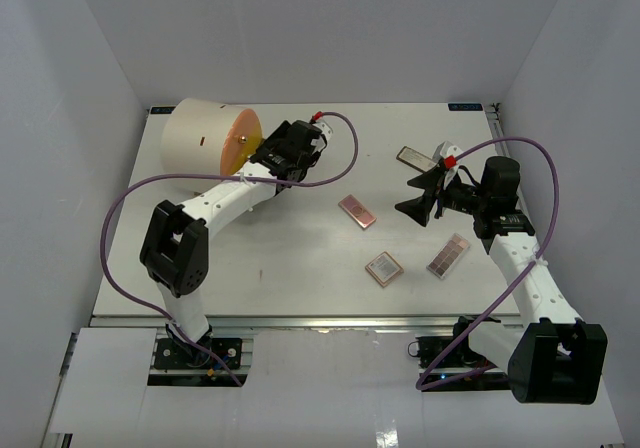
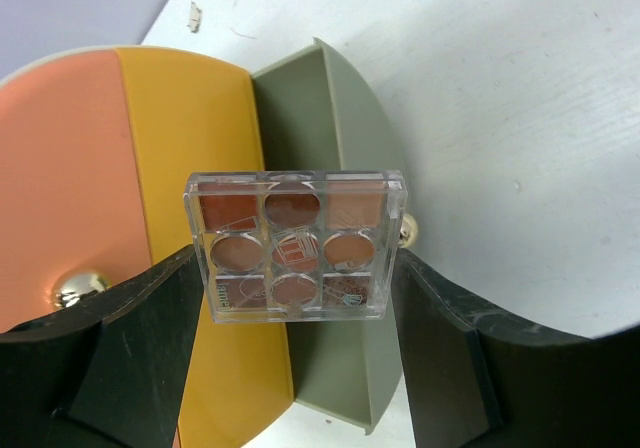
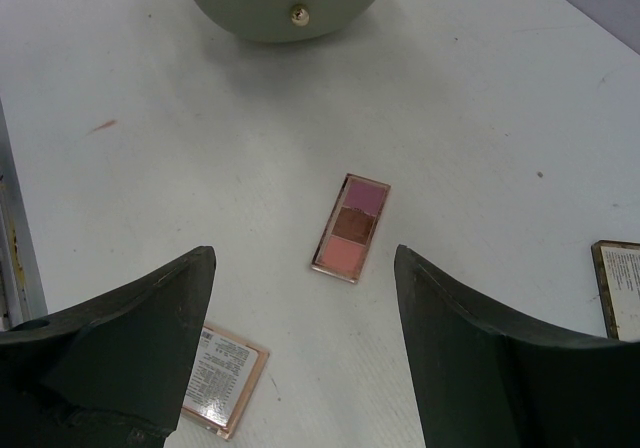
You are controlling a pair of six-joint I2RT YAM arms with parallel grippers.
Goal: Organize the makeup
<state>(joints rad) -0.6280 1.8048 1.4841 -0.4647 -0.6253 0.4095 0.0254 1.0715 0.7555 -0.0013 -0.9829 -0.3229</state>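
Observation:
A clear square eyeshadow palette (image 2: 295, 245) with brown pans sits clamped between my left gripper's (image 2: 295, 268) fingertips, hanging over the open green drawer (image 2: 345, 138) of the cream cylinder (image 1: 200, 138). My right gripper (image 3: 305, 258) stands open above the table, with nothing between its fingers. Below it lies a pink-brown-peach palette (image 3: 350, 227). A palette lying label side up (image 3: 225, 378) shows by its left finger, and another (image 3: 620, 288) at the right edge. From above, loose palettes lie at mid table (image 1: 357, 211), nearer the front (image 1: 384, 268), front right (image 1: 448, 255) and far right (image 1: 413, 156).
The cylinder lies on its side at the back left, its orange face (image 1: 243, 148) split into orange (image 2: 60, 168), yellow (image 2: 190, 138) and green drawers with gold knobs (image 2: 80, 288). White walls close in the table on three sides. Purple cables loop over both arms.

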